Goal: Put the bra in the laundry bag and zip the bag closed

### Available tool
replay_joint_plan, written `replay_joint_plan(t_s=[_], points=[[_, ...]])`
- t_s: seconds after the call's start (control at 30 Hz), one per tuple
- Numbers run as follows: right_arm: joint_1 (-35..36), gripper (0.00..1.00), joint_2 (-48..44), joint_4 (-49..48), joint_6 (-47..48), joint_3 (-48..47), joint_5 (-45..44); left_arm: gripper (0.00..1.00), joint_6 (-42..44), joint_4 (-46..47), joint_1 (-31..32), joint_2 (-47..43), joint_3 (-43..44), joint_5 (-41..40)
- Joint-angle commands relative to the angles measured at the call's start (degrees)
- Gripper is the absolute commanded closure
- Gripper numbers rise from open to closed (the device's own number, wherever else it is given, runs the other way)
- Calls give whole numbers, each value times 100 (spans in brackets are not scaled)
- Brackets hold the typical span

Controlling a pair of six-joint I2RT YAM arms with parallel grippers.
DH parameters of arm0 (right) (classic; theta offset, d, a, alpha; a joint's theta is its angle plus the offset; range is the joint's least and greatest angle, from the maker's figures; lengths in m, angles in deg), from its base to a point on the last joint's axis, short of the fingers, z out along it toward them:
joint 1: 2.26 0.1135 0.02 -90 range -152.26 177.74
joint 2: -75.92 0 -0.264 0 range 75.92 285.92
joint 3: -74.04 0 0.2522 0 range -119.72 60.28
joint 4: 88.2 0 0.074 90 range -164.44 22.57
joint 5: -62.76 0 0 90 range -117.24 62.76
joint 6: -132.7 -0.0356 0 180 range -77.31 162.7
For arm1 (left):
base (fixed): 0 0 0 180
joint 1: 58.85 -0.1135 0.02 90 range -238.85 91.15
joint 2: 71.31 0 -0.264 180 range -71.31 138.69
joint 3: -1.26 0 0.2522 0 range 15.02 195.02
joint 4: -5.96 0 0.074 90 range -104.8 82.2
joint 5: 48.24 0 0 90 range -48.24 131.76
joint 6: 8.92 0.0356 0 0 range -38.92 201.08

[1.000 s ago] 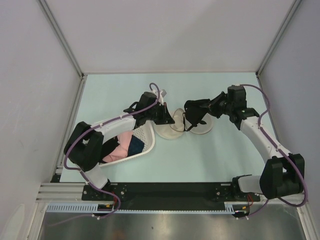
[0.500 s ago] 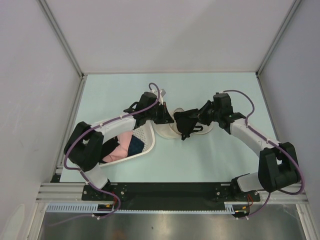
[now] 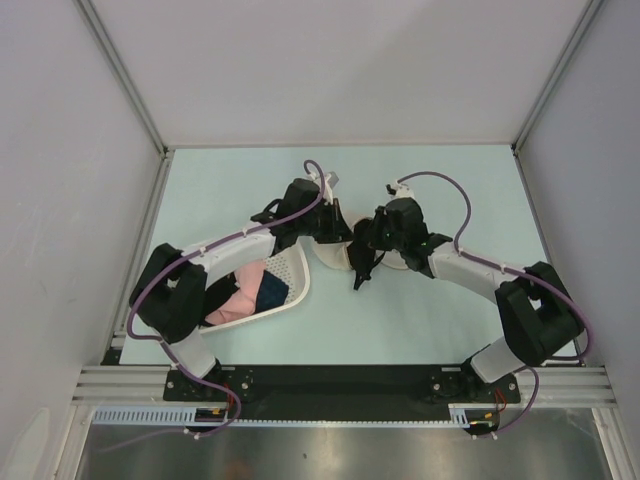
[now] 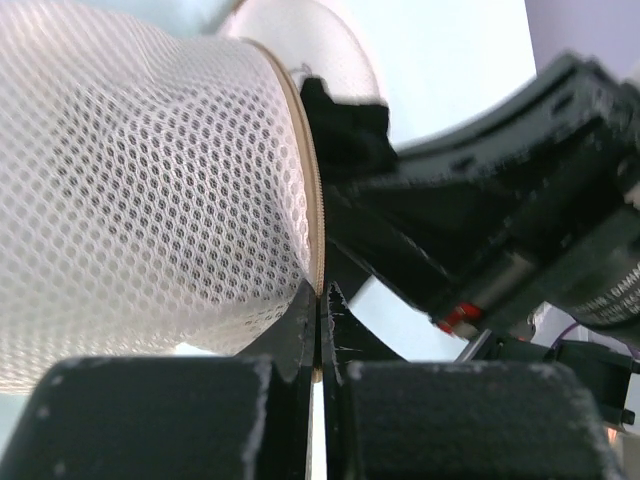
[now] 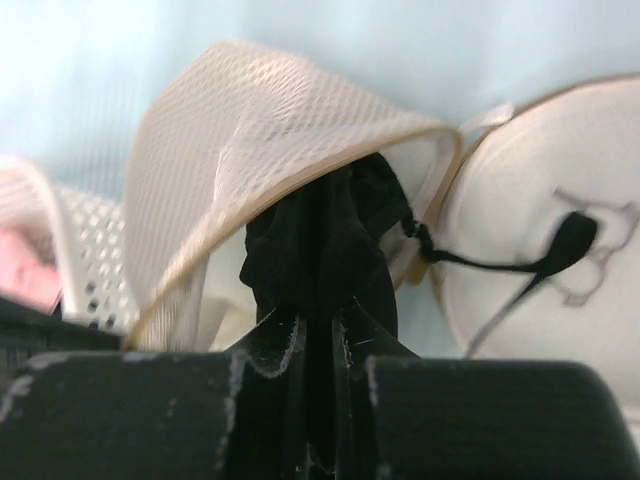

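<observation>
The cream mesh laundry bag lies open at the table's middle; its raised half stands up and its other half lies flat. My left gripper is shut on the bag's zip rim, holding the mesh half up. My right gripper is shut on the black bra and holds it at the mouth of the raised half. A thin black strap trails over the flat half. A bra end hangs down in the top view.
A white perforated basket with a pink garment and a dark navy cloth sits left of the bag, under my left arm. Grey walls enclose the table on three sides.
My right gripper has carried the bra leftward from over the flat half to the mouth of the raised half. My left gripper has stayed on the rim, shifting slightly.
</observation>
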Motion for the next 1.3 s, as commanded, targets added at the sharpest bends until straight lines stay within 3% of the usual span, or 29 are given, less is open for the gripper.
replay_joint_plan(t_s=[0.0,0.13,0.33,0.47,0.77,0.97,1.1,1.27], points=[[33,100,189,-1024,363,-346,-1168,100,-143,188,161,81,164,180],[-360,100,40,-1042,-777,-250,-1328,100,-222,337,187,81,-55,225],[-897,100,365,-657,-3070,-407,-257,100,-284,547,266,81,-162,295],[-1074,100,655,-426,-3583,-531,350,100,-311,786,302,-121,-329,243],[-1259,100,849,-259,-3093,-680,730,100,-204,715,389,221,-83,1164],[-539,100,507,-840,-1854,-294,-622,100,-644,1181,399,371,215,1630],[76,100,392,-1165,-826,13,-2175,100,-1039,1531,346,503,383,1868],[481,100,374,-938,96,23,-3434,100,-1294,1734,258,520,357,2008]])
